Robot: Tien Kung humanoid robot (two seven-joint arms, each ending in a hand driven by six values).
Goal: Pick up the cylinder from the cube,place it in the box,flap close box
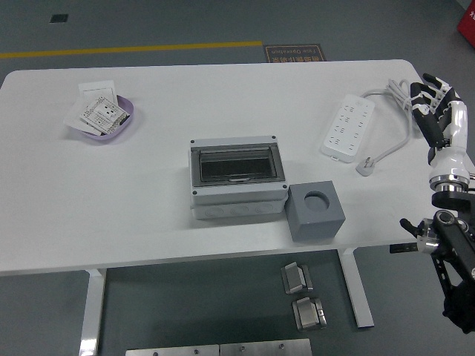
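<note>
Your right robot hand [436,111] hangs open and empty, with the power cord [401,100] on the table well below it: reaching low and left for the cube [316,212] could snag it.

The right hand [438,111] had black fingers [427,93] and a white shell along its back. Below it sat a white wrist cuff and a silver ring, then a black forearm [453,259] with exposed joints.
</note>
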